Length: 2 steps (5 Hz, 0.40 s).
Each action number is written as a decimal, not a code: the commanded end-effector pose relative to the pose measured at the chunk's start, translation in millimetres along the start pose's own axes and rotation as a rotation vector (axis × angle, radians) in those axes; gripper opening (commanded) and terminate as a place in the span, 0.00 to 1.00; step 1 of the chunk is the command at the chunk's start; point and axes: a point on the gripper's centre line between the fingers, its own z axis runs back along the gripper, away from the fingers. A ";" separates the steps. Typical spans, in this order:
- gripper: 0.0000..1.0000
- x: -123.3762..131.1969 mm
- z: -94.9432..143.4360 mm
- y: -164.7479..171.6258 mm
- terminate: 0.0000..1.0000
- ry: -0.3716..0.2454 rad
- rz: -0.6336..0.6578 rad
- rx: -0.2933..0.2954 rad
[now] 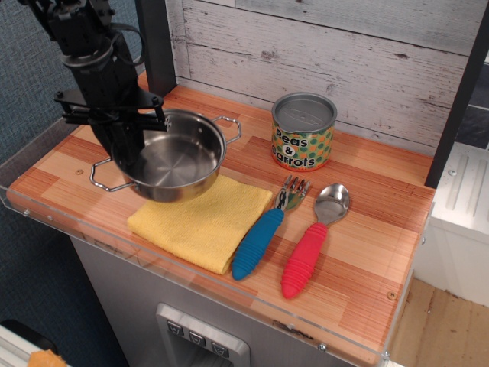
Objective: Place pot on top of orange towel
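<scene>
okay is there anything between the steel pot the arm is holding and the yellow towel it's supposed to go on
Nothing visible is in the way. The black gripper holds the shiny steel pot over the back-left part of the square yellow-orange towel, whose visible top is bare. The blue-handled fork lies beside the towel's right edge.

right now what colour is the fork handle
Blue, ribbed fork handle; seen in observation.image, the only view.

Single high front view, angled down, mid-range
</scene>
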 end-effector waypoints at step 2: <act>0.00 13.7 5.4 -1.7 0.00 -0.043 -0.401 -0.007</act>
